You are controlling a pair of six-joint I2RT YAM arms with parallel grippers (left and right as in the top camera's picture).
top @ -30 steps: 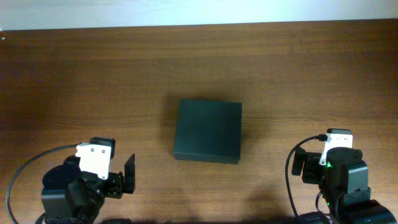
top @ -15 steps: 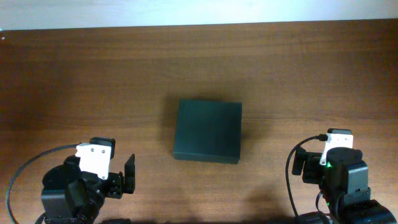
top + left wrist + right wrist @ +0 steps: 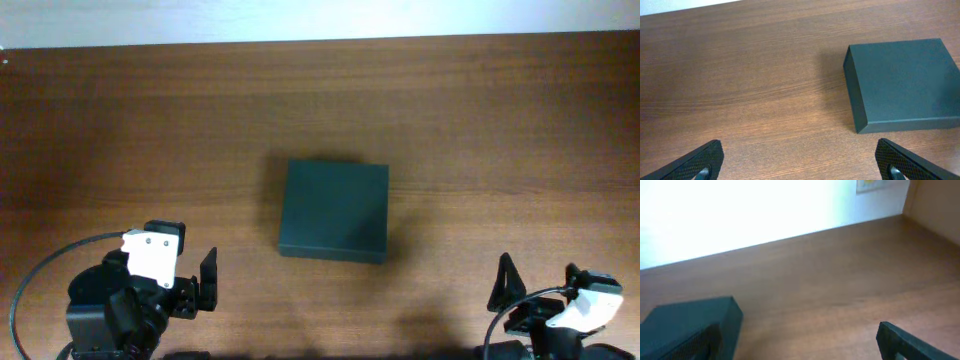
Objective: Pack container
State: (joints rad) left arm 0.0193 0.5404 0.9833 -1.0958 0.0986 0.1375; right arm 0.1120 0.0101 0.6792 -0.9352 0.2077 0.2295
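Even, warm light falls on the table (image 3: 150, 120) in the overhead view, darker at its far left; ahead and right of the left gripper (image 3: 800, 157) the container (image 3: 902, 82) is sharp, a soft shadow lying along its left side; beyond the right gripper (image 3: 795, 342) white glare burns out much of what is past the table's far edge, and that whole view is blurred.

The left claw (image 3: 203, 283) is gaping empty, left of the container (image 3: 333, 210); the right claw (image 3: 538, 285) is gaping right of it.
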